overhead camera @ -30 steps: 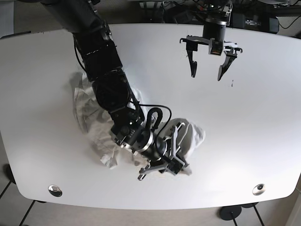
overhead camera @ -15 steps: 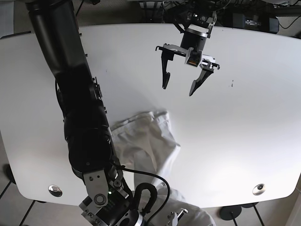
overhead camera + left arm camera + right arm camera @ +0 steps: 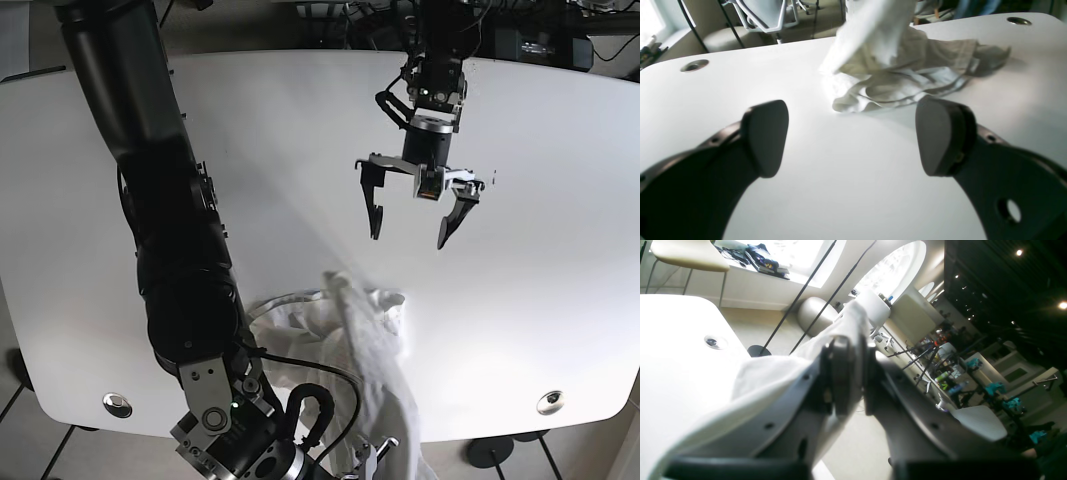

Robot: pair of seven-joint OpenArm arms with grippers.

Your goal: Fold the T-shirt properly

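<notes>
Base view: our right gripper point(image 3: 846, 373) pinches the crumpled white cloth T-shirt point(image 3: 365, 345); our left gripper point(image 3: 410, 222) hangs spread wide beyond it.

Bright glare off the table point(image 3: 560, 300); window backlight, lifted cloth point(image 3: 873, 30) motion-blurred
</notes>
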